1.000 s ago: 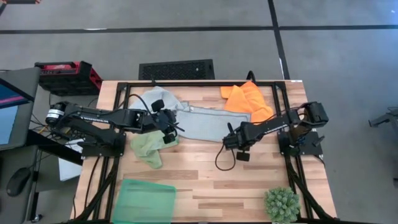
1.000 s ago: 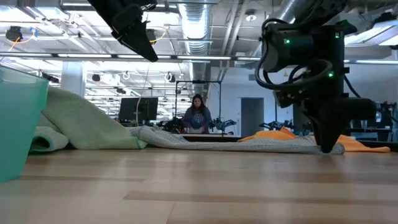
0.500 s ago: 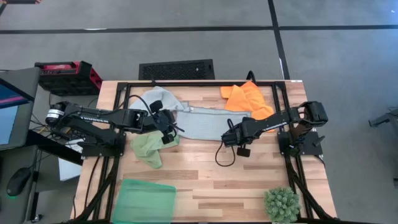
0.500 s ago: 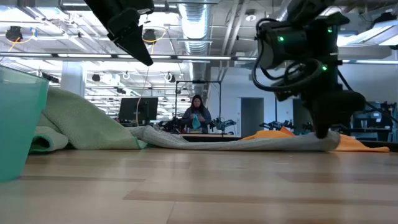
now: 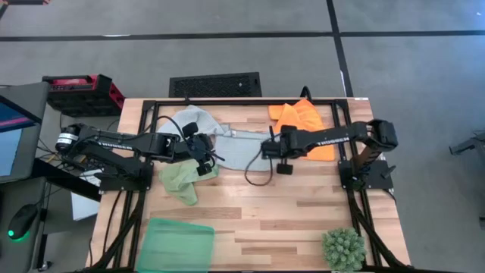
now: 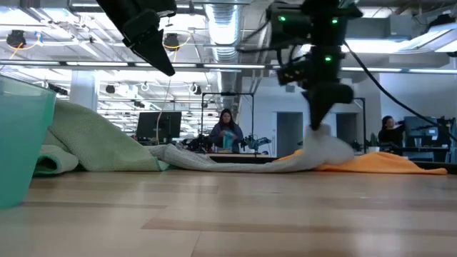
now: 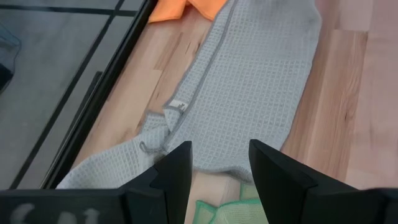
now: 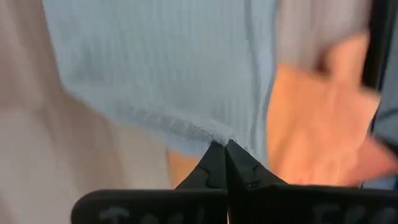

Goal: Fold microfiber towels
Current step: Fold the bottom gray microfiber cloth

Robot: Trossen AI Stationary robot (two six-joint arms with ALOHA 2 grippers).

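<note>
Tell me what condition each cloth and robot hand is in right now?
Grey-blue towel: spread out, one corner pinched and lifted.
Orange towel: crumpled.
Green towel: crumpled.
Right gripper: shut on the grey-blue towel.
Left gripper: open, holding nothing.
Green tray: upright, apparently empty.

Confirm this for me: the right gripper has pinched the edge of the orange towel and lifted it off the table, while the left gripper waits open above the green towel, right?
Not quite. The right gripper is shut on the grey towel, not the orange towel, which lies beneath; the right wrist view shows this. The left gripper does wait open above the green towel.
</note>
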